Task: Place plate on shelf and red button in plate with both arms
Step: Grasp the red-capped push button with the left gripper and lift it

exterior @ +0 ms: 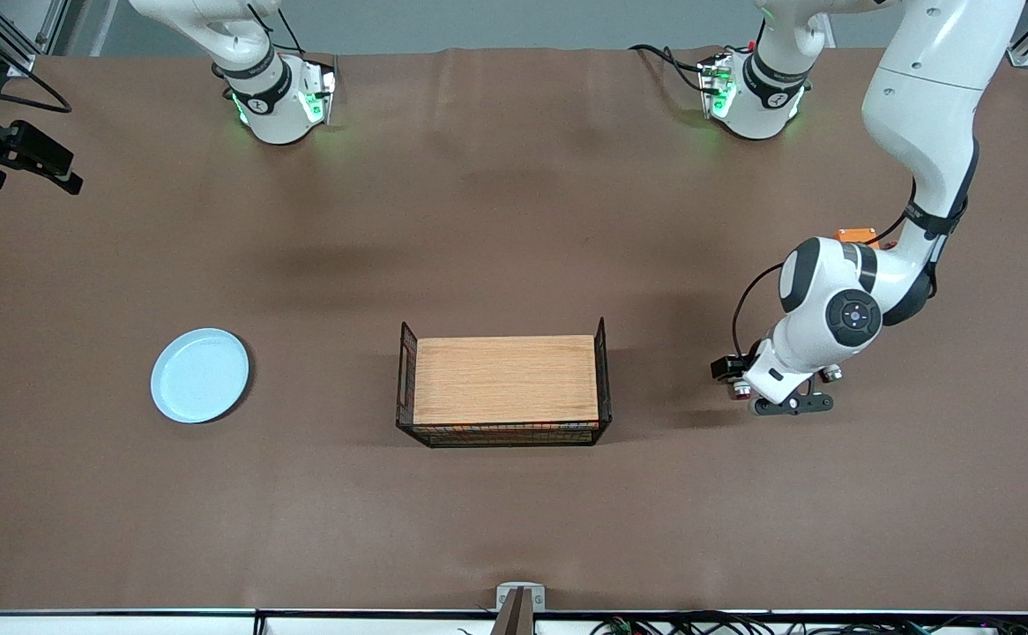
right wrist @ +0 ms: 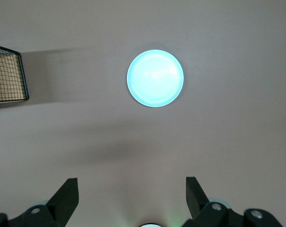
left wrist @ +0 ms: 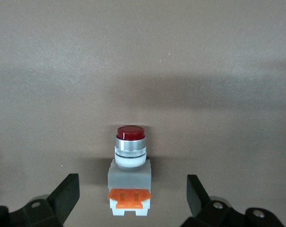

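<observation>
Left pincer [left wrist: 132, 198] lowered over the button [left wrist: 130, 168]; plate [exterior: 200, 375] left untouched.

The left pincer was seen low over the counter [exterior: 496, 220] toward the left arm's end, its fingers [left wrist: 67, 194] spread wide on either side of the button, touching neither side; the button lay on the counter between them. The right pincer [right wrist: 132, 196] was held high over the counter, fingers likewise spread and empty. The plate lay flat on the counter toward the right arm's end, well apart from the wire-sided tray [exterior: 503, 379] at the middle.
</observation>
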`<act>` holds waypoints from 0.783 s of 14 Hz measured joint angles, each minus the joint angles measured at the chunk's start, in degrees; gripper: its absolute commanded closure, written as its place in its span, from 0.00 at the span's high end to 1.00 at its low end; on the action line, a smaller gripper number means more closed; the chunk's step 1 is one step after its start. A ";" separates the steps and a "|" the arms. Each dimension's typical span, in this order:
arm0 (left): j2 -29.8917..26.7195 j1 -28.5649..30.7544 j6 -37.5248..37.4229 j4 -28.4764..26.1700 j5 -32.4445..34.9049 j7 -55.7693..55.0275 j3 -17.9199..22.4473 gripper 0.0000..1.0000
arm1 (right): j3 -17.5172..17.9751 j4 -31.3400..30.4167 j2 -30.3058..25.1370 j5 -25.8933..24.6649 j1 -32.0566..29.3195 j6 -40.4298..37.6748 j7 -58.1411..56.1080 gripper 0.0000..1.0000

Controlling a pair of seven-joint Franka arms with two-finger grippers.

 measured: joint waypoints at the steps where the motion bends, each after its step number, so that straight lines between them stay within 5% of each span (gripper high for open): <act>1: 0.44 -0.02 0.69 -0.07 0.09 0.00 0.00 0.98 | -0.03 0.00 0.00 0.00 0.00 0.00 -0.79 1.00; 4: 1.59 -0.02 1.61 -0.15 0.12 0.00 0.00 0.87 | -0.05 0.00 0.00 0.00 0.00 0.00 -1.56 1.00; 11: 2.04 -0.03 1.66 -0.28 0.13 0.00 0.00 0.35 | -0.05 0.00 0.00 0.00 0.00 0.05 -1.67 1.00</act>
